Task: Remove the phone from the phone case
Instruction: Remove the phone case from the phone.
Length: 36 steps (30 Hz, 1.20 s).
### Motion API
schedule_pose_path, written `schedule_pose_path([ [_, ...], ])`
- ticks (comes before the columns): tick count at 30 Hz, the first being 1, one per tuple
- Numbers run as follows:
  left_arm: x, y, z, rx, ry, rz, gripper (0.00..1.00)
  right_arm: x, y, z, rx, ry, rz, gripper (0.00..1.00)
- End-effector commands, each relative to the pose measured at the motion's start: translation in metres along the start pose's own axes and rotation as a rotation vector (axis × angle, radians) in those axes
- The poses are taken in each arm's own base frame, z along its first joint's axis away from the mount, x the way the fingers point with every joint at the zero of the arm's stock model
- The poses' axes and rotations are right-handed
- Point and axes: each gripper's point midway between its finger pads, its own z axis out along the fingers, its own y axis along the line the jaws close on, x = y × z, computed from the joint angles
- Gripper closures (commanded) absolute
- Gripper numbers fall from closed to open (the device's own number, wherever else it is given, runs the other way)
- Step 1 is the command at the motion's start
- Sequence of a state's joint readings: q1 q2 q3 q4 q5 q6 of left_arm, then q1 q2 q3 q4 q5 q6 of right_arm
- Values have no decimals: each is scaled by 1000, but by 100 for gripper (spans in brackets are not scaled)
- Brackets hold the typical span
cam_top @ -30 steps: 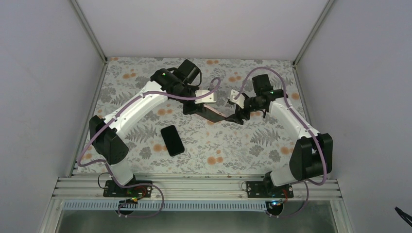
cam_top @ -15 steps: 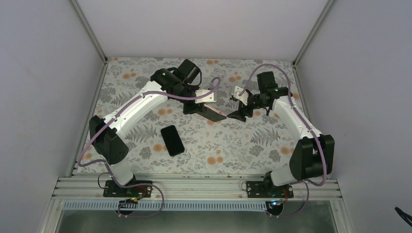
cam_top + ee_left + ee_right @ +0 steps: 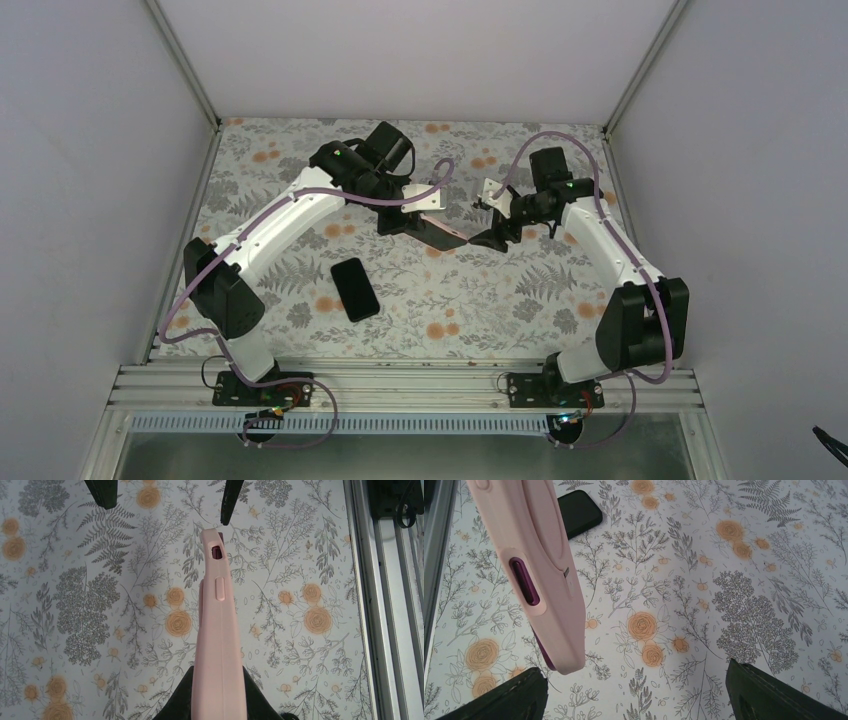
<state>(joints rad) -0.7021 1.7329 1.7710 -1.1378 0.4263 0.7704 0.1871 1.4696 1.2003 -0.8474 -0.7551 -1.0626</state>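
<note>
Above mid-table: right gripper (image 3: 487, 238), still close beside case (image 3: 443, 237), jaws wide, empty. Left gripper (image 3: 412, 225), reaching far, pinches case edgewise; phone (image 3: 355, 288) lies nearer.

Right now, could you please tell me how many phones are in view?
1. The black phone lies flat on the table, apart from the pink case that the left gripper holds. Whether that case hides another is unclear.
</note>
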Motion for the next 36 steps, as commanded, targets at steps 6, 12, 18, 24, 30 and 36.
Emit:
schedule_pose_path([
  [6,-22,5,-11,-20,-84,26,98,-4,-2,-1,-2,-37,-8,9],
  [12,-24,6,-13,-25,-93,27,98,1,-3,5,-15,-34,3,9],
  [18,-24,8,-13,-33,-90,28,98,5,0,6,-25,-29,6,9],
  [24,-27,8,-13,-25,-100,28,98,6,-3,9,-13,-30,7,12],
  [30,-20,4,-8,-4,-81,22,98,6,-14,9,30,-31,12,13],
  [36,-21,2,-9,2,-87,23,98,4,-23,9,60,-30,12,14],
])
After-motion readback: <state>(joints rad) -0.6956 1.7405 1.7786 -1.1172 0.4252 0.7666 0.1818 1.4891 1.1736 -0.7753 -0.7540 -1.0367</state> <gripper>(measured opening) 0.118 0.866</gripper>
